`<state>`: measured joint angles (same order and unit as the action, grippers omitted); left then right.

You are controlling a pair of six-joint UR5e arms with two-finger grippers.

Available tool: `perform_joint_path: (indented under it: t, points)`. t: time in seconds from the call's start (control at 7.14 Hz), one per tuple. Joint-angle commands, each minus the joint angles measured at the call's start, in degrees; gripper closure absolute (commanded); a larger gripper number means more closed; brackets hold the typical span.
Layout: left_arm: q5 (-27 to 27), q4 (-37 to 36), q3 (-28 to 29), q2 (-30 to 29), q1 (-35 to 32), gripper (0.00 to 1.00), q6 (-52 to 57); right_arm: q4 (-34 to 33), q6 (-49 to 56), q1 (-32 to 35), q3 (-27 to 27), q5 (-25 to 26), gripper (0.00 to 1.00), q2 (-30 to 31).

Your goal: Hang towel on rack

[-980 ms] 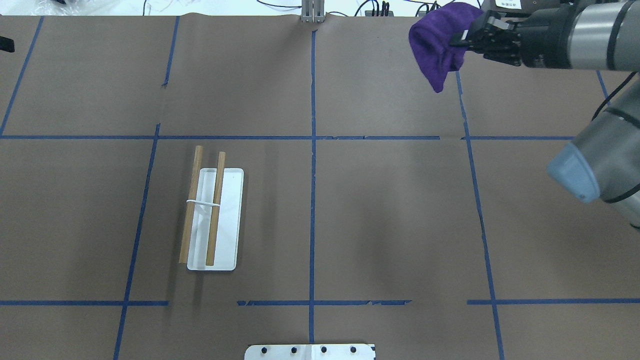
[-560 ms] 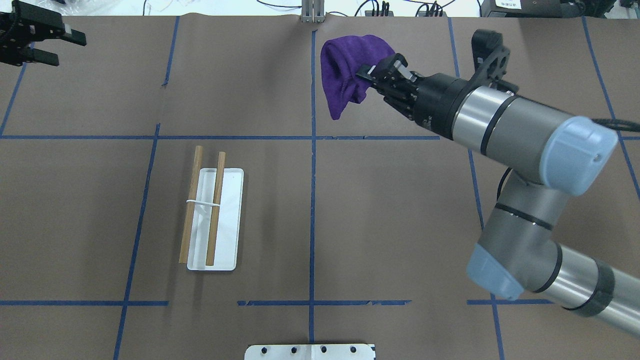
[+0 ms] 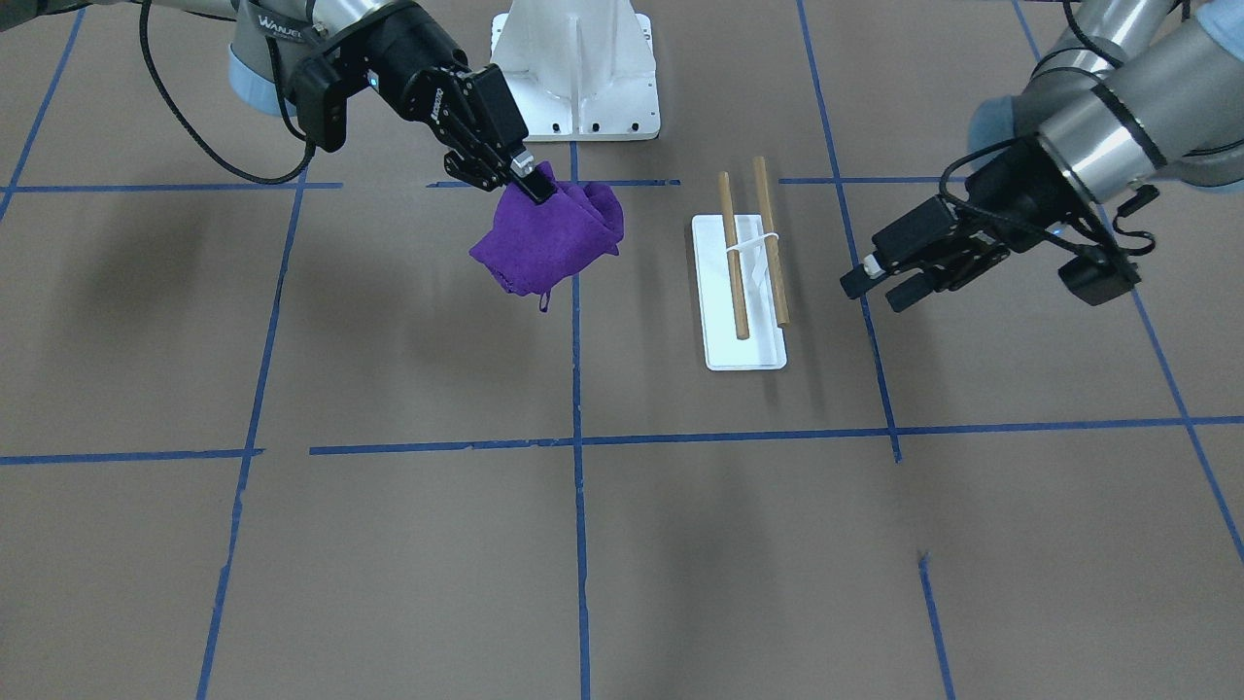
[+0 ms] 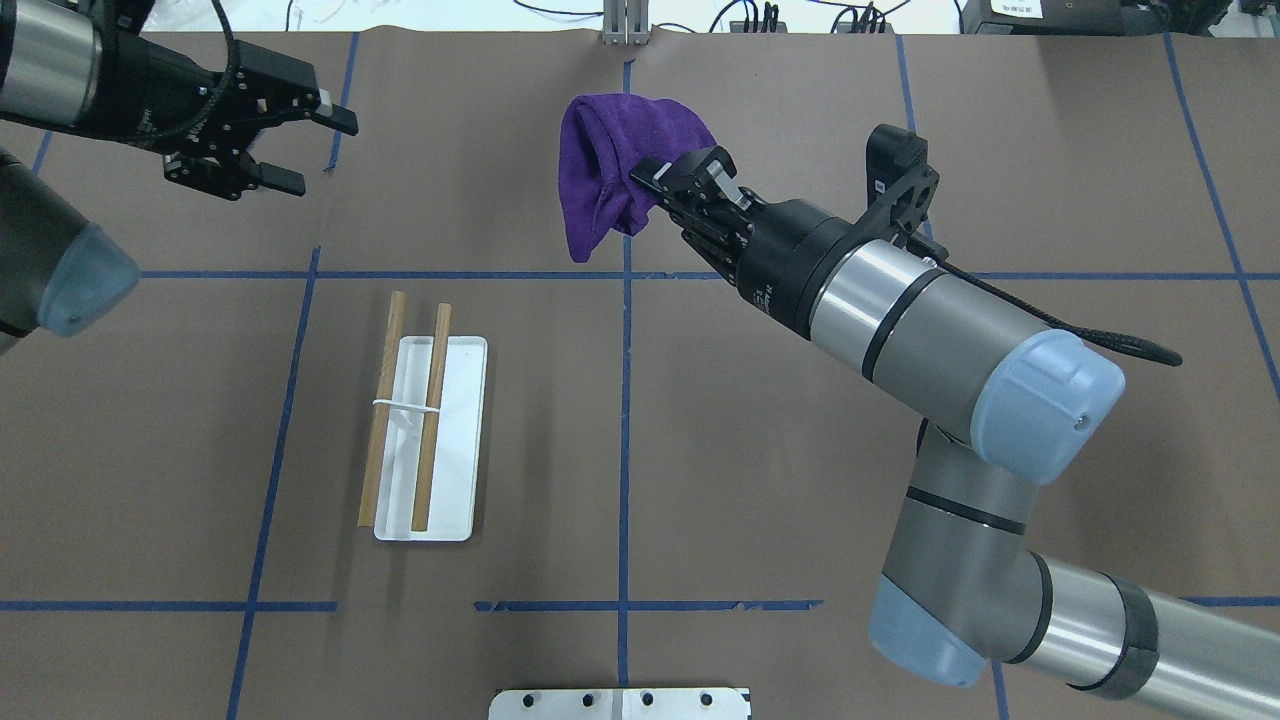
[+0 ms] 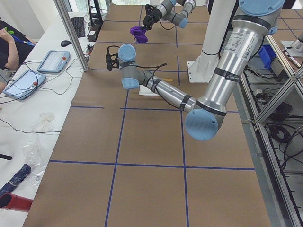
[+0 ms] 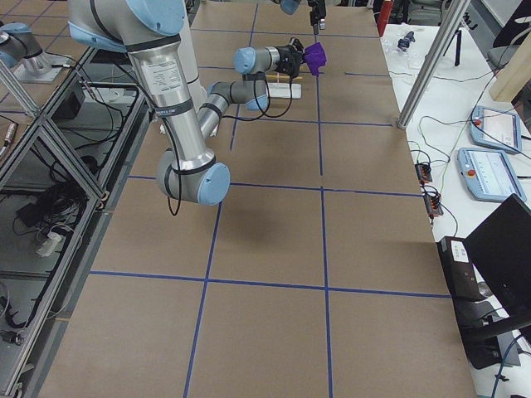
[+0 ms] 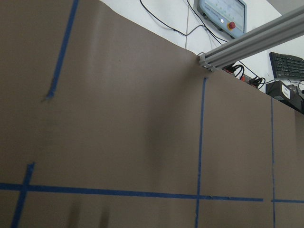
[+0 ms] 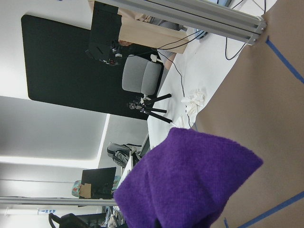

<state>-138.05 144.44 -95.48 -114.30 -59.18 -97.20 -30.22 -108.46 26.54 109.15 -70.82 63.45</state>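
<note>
My right gripper (image 4: 648,178) (image 3: 536,187) is shut on the purple towel (image 4: 605,170) (image 3: 544,241) and holds it bunched, hanging in the air above the table's far middle. The towel fills the bottom of the right wrist view (image 8: 185,185). The rack (image 4: 425,420) (image 3: 748,255), two wooden dowels on a white base, stands on the table to the near left of the towel, with nothing on it. My left gripper (image 4: 310,150) (image 3: 870,287) is open and empty, in the air at the far left, beyond the rack.
A large white bolted pedestal (image 3: 575,68) stands at the robot's side of the table. Blue tape lines (image 4: 625,400) cross the brown table cover. Cables and a metal post (image 4: 625,20) lie past the far edge.
My right arm has swung the towel from the far right toward the table's far middle. My left gripper has come in from the far left corner toward the rack.
</note>
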Motion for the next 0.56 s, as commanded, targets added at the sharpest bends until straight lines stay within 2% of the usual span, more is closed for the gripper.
perform_joint_path:
  t: [0.0,0.14,0.42]
  points:
    - [0.8,0.4,-0.1,-3.7,3.4,0.02,-8.3,0.1,-0.7,-1.2,0.0,3.0,1.00,-0.6]
    - [3.0,0.4,-0.3,-4.9,4.6,0.06,-10.8,0.0,-0.6,-1.7,0.0,3.0,1.00,-0.5]
    - [3.2,2.4,-0.3,-5.3,6.3,0.10,-11.0,0.0,-0.6,-2.0,-0.1,3.1,1.00,-0.6]
